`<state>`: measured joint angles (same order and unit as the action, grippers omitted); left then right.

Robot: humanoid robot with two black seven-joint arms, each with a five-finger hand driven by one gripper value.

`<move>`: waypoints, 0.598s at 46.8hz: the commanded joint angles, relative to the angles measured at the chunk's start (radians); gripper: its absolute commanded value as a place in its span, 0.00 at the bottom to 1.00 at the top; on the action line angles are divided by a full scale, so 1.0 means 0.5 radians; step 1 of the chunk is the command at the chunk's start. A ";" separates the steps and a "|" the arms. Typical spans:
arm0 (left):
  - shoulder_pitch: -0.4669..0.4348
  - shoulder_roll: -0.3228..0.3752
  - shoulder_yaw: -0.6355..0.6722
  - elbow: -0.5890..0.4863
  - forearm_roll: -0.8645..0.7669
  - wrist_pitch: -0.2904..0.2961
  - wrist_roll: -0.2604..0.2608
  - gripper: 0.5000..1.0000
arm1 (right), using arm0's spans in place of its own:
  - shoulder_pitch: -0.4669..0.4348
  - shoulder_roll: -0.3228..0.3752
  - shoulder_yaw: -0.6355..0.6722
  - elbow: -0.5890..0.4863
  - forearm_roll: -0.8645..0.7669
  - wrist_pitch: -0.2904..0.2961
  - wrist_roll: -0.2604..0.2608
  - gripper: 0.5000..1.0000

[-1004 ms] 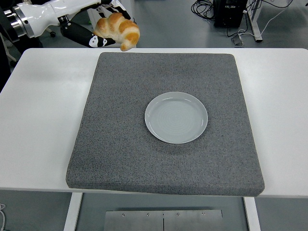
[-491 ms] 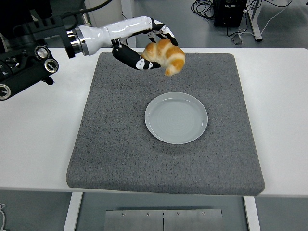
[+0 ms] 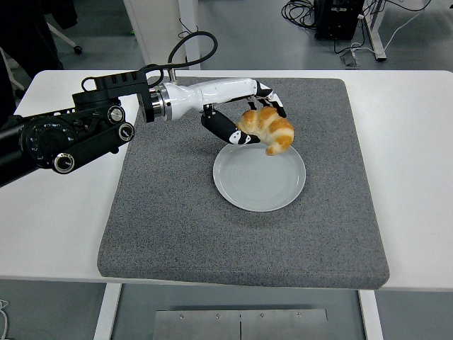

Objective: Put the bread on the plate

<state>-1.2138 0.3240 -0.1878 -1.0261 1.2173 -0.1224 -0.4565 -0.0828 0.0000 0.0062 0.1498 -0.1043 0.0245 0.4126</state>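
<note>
The left hand (image 3: 249, 120) reached in from the left over the grey mat (image 3: 177, 212), its fingers (image 3: 276, 103) closed around the bread (image 3: 269, 129). The bread was a croissant-shaped roll, golden-brown along its ridges and paler in the creases between them, with a plump curved body tapering to a rounded tip that pointed down and to the left. It was held above the far edge of the plate (image 3: 259, 185), overlapping the rim in the view; whether it touched the plate could not be told. The hand's thumb showed below and to the left of the roll, black with white markings, while the other fingers wrapped over its far side.

The plate was round, pale grey-white and glossy, lying flat near the middle of the mat. The mat covered most of the white desk (image 3: 56, 212). The arm (image 3: 71, 134) had a white forearm shell leading back to a black, boxy section with round fittings over the desk's left part.
</note>
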 commanded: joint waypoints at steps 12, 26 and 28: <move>0.050 -0.050 0.115 0.009 0.155 0.152 0.005 0.11 | 0.000 0.000 0.000 -0.002 0.000 0.000 0.000 1.00; 0.068 -0.117 0.308 0.080 0.158 0.389 0.005 0.12 | 0.000 0.000 0.000 -0.002 0.000 0.000 0.000 1.00; 0.078 -0.117 0.308 0.083 0.158 0.398 0.005 0.12 | 0.000 0.000 0.000 -0.002 0.000 0.000 0.000 1.00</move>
<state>-1.1811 0.2659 -0.0338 -0.9871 1.2964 0.0701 -0.4538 -0.0827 0.0000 0.0061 0.1498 -0.1043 0.0247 0.4126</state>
